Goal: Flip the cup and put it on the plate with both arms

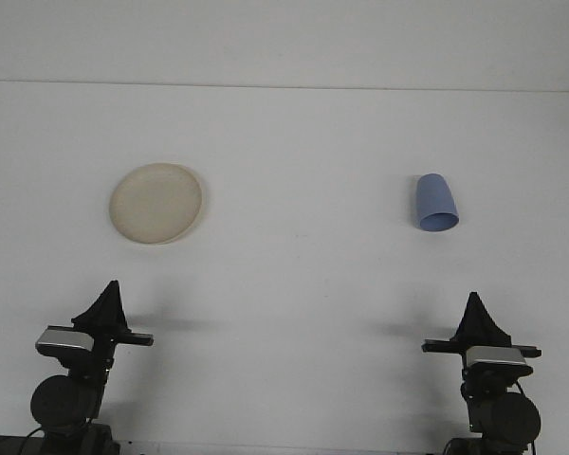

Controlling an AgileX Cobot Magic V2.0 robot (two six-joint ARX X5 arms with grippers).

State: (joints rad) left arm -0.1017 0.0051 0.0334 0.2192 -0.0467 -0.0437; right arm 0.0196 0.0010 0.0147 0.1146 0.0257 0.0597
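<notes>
A blue cup (435, 202) rests on the white table at the right, its narrow closed end pointing away and its wide rim toward the near side. A round cream plate (156, 203) lies flat at the left with nothing on it. My left gripper (111, 289) sits low at the near left edge, well short of the plate, its black fingers drawn together into a point. Opposite it at the near right, my right gripper (474, 301) is likewise shut and holds nothing, a good way in front of the cup.
The white table (294, 284) runs back to a pale wall (284, 38) beyond its far edge. A wide stretch of bare surface separates plate and cup.
</notes>
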